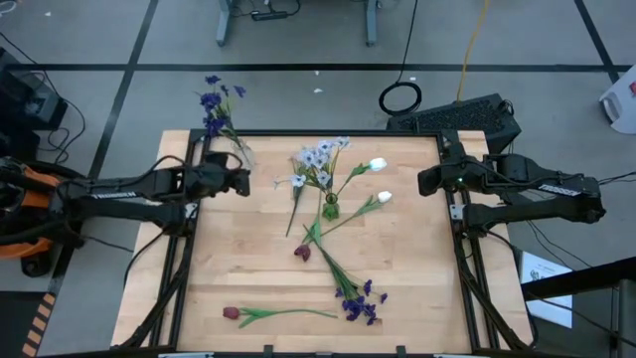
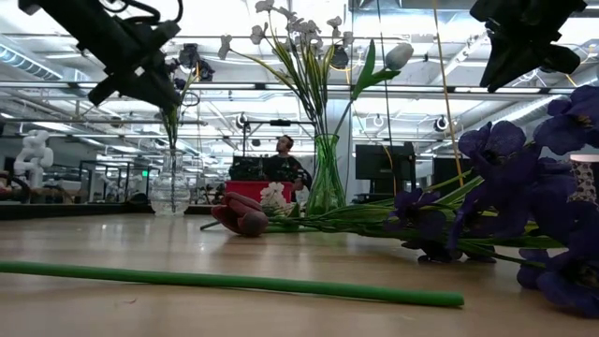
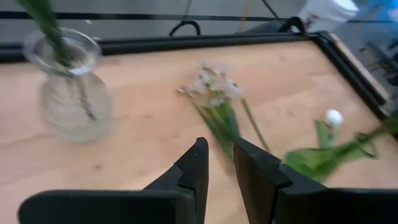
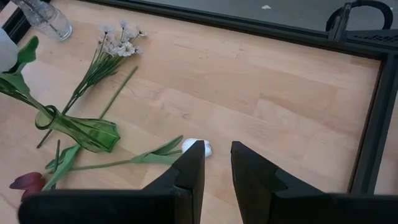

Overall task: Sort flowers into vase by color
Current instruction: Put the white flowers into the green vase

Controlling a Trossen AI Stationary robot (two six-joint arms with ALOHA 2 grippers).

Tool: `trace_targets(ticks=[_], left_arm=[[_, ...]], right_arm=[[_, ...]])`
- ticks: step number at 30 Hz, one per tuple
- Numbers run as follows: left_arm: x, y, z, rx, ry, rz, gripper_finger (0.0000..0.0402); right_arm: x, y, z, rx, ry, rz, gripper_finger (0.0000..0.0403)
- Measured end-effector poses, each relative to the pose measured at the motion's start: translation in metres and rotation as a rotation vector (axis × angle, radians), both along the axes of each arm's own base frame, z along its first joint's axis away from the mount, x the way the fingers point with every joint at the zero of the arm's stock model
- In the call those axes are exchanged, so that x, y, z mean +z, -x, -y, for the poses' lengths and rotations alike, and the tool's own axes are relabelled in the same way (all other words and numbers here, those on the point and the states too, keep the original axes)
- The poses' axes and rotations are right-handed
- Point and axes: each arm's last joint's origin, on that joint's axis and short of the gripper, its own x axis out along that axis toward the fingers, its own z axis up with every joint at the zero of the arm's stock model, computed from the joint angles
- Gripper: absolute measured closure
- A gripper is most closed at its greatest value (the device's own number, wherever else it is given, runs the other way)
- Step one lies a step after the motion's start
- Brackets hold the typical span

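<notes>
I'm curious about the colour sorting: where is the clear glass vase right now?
In the high view the clear glass vase stands at the table's far left corner, holding purple-blue flowers, just beyond the left gripper.

- Wooden table (image 1: 238,278), dark frame around it.
- Clear vase (image 1: 238,151) and green vase (image 1: 330,209) stand on it.
- Loose flowers (image 1: 338,273) lie across the middle and front.

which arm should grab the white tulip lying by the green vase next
Right, probably. The right gripper hangs just beside the loose white tulip bud; its wrist view shows that bud right ahead. The left gripper is across the table.
</notes>
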Motion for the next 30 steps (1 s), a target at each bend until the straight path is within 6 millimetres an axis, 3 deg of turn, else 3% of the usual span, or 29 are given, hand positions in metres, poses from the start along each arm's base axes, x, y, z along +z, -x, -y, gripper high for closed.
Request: trace_targets(ticks=[12, 18, 30], left_arm=[[-0.014, -0.026, 0.047, -0.062, 0.087, 0.065, 0.036], [-0.024, -0.044, 0.068, -0.065, 0.134, 0.072, 0.0362], [-0.025, -0.089, 0.095, -0.1, 0.14, 0.008, 0.0362]], right_arm=[[0.0, 0.0, 0.0, 0.028, 0.013, -0.016, 0.0333], [0.0, 0.0, 0.0, 0.049, 0.014, -0.03, 0.0333], [-0.002, 0.002, -0.001, 0.102, 0.025, -0.076, 0.0333]])
